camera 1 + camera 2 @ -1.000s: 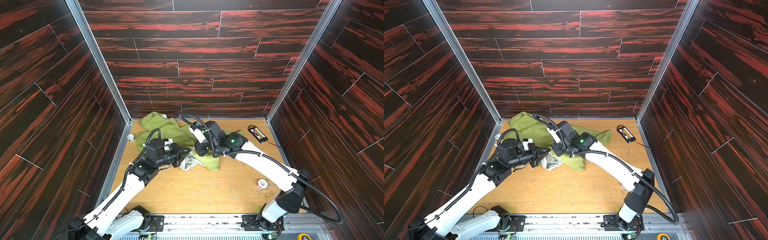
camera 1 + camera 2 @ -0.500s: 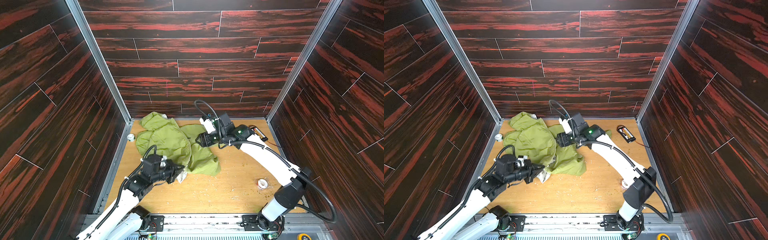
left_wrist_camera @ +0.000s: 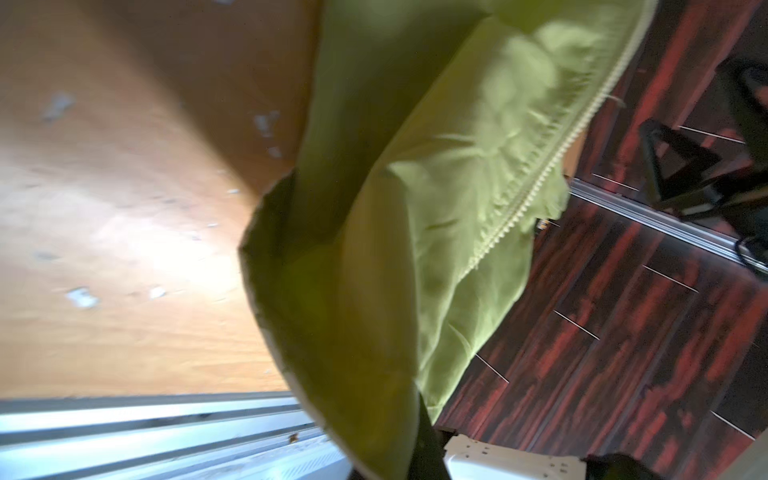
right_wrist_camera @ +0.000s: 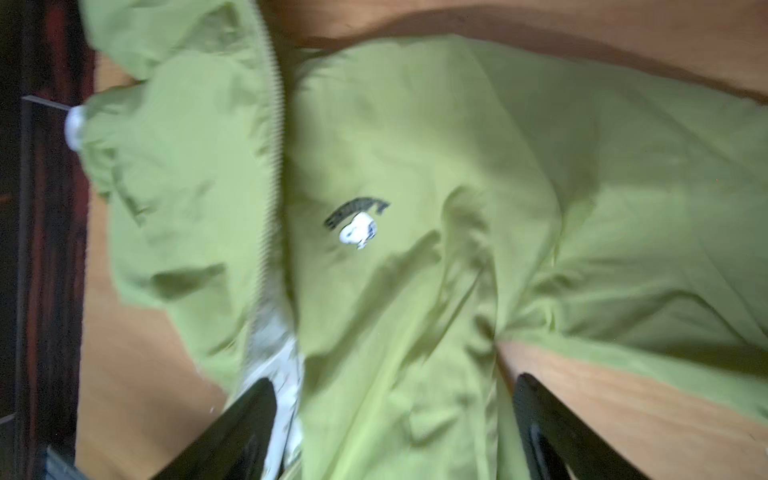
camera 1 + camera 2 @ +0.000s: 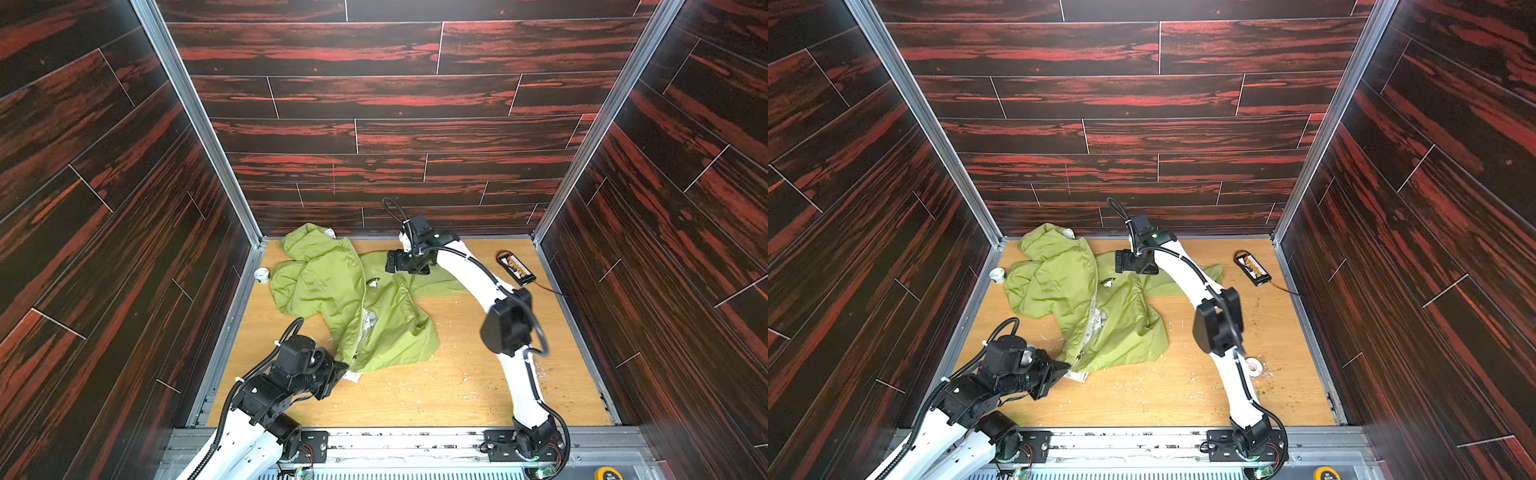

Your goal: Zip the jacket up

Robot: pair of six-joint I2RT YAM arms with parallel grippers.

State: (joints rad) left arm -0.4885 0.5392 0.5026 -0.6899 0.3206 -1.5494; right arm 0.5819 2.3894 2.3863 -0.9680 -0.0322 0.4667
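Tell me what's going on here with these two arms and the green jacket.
Two arms are zipping up a lime-green jacket lying on the table. The left claw is shut on its near hem, beside the bottom of the zipper. The right claw hangs open above the chest, holding nothing. White lining shows midway, so the front isn't fully closed.

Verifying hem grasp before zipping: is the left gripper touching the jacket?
Touching. In a top view the left gripper is shut on the hem corner of the jacket. The left wrist view shows the fabric drawn up into it.
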